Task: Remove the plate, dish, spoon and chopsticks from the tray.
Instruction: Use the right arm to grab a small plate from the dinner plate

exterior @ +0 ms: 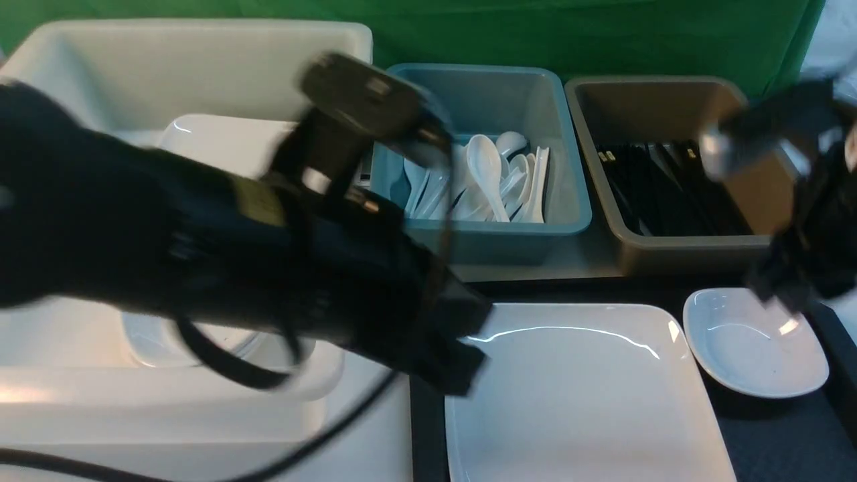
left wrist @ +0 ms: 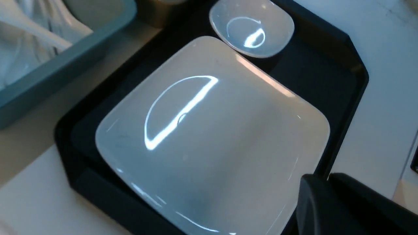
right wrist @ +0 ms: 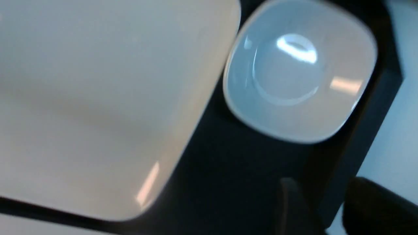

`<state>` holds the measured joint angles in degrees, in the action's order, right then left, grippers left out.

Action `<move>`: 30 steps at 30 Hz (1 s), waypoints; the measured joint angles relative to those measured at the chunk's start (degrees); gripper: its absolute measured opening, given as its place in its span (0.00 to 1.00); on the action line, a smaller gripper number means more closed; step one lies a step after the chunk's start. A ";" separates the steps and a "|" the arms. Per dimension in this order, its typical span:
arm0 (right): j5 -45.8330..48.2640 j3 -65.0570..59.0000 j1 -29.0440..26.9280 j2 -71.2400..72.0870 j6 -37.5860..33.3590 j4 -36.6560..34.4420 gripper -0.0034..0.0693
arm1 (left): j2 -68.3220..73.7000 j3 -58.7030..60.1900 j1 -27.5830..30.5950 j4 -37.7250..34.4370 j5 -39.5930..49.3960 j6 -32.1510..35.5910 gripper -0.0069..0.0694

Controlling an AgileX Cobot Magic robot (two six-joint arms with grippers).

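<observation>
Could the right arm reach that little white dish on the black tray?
Probably yes: the right pincer hangs right by the dish, and nothing covers or blocks it.

Left arm [exterior: 201, 254] motion-blurred, hides tray [exterior: 770, 435] far-left corner; plate [exterior: 582, 395] cut off at bottom (front view); right claw [exterior: 776, 298] blurred.

The plate [exterior: 589, 388] and dish [exterior: 753, 341] are glossy, smooth white ware — bright glare streaks run across both. The black tray [left wrist: 313, 75] looks a duller plastic; the blue bin [exterior: 566, 181] and brown bin [exterior: 689, 258], smooth matt plastic.
</observation>
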<state>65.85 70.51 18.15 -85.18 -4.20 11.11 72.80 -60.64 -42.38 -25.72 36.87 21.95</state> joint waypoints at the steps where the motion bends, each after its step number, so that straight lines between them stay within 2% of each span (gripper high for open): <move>1: -2.63 -4.61 -0.80 -0.07 -0.13 -0.14 0.55 | 1.89 -0.34 -1.62 0.65 -0.12 -0.57 0.11; 2: -6.01 -8.11 -1.08 -0.14 -0.40 -0.20 0.62 | 3.56 -0.81 -2.81 0.84 -0.12 -1.05 0.11; 5: -13.28 -13.12 -1.37 -0.99 -1.13 -0.41 0.73 | 6.11 -1.23 -3.54 1.02 0.31 -1.83 0.11; 6: -17.73 -15.54 -1.37 -1.80 -1.51 -0.53 0.76 | 6.91 -1.36 -3.62 1.27 0.67 -2.23 0.11; 8: -20.50 -16.75 -1.37 -2.96 -2.53 -0.67 0.77 | 7.27 -1.36 -3.72 2.01 1.04 -2.29 0.11; 15: -27.22 -17.42 -1.44 -9.57 -3.86 2.61 0.79 | 7.07 -1.41 -3.83 4.22 1.81 -2.38 0.11; 20: -28.04 -17.48 -1.44 -11.11 -1.06 6.84 0.79 | 7.07 -1.42 -3.83 4.70 2.83 -2.38 0.11; 26: -30.10 -17.48 -1.44 -11.72 -0.77 7.92 0.79 | 7.07 -1.42 -3.83 4.95 2.88 -2.46 0.11; 30: -30.23 -17.48 -1.44 -13.85 -0.70 7.99 0.73 | 7.07 -1.42 -3.83 4.95 2.88 -2.46 0.11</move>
<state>35.62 53.04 16.72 -99.03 -4.90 19.10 79.87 -62.06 -46.22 -20.77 39.75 19.49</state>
